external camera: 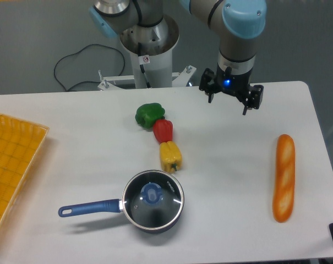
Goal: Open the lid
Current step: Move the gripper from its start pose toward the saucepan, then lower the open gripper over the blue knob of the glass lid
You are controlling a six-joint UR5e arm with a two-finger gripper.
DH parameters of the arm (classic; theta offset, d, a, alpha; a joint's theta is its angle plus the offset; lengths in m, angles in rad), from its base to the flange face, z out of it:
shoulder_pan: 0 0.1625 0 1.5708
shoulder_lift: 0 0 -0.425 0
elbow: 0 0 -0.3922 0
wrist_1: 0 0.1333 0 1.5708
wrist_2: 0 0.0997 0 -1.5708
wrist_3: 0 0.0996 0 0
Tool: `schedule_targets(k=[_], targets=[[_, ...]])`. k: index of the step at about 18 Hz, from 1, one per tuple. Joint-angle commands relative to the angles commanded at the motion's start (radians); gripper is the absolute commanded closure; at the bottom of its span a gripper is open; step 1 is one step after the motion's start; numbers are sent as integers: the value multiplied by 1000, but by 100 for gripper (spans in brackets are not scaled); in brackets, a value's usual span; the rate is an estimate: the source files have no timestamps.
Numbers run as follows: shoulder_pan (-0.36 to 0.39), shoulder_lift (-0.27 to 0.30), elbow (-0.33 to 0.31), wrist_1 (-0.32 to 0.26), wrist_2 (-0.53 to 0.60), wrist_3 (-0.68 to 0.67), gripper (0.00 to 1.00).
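Observation:
The lid (152, 198) is a round glass disc with a thin silver rim and a blue centre knob (152, 193). It rests flat on the dark saucepan (152, 223), whose blue handle (89, 208) points left, near the table's front edge. My gripper (229, 102) hangs at the back of the table, far up and to the right of the lid. Its fingers point down and away from the camera, and the jaws stand wide open. It holds nothing that I can see.
A green pepper (149, 114), a red pepper (163, 130) and a yellow pepper (170, 156) lie in a row between the gripper and the saucepan. A baguette (283, 177) lies at the right. A yellow tray (12, 165) sits at the left edge.

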Motion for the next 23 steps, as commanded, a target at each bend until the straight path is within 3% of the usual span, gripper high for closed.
schedule_targets(k=[9, 15, 18, 23], targets=[[-12, -26, -3, -2, 3, -5, 0], [-17, -14, -52, 11, -5, -34, 0], [-41, -17, -52, 12, -31, -128, 0], [-87, -23, -51, 14, -38, -149, 0]])
